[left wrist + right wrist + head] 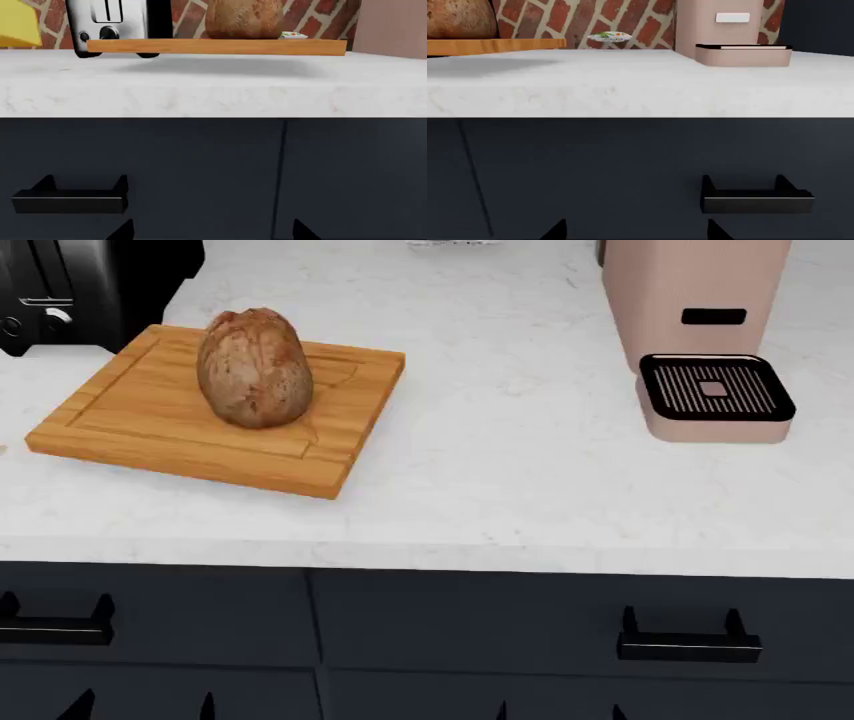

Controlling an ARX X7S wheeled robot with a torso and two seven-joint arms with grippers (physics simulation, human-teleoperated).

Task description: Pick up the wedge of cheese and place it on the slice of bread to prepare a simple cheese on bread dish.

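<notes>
The wedge of cheese (16, 24) is a bright yellow block cut off by the edge of the left wrist view, beside the toaster; the head view does not show it. The slice of bread (254, 367), a brown crusty loaf, stands on the wooden cutting board (160, 440) and also shows in the wrist views as bread (243, 19) and bread (459, 18). My left gripper (143, 708) and right gripper (558, 712) hang low in front of the dark drawers, below the counter edge. Both the left gripper (213, 232) and the right gripper (637, 232) are open and hold nothing.
A black and silver toaster (74, 290) stands at the back left, next to the board. A pink coffee machine (701, 340) stands at the back right. A small bag (608, 36) sits by the brick wall. Drawer handles (687, 645) jut out below the white counter (534, 470).
</notes>
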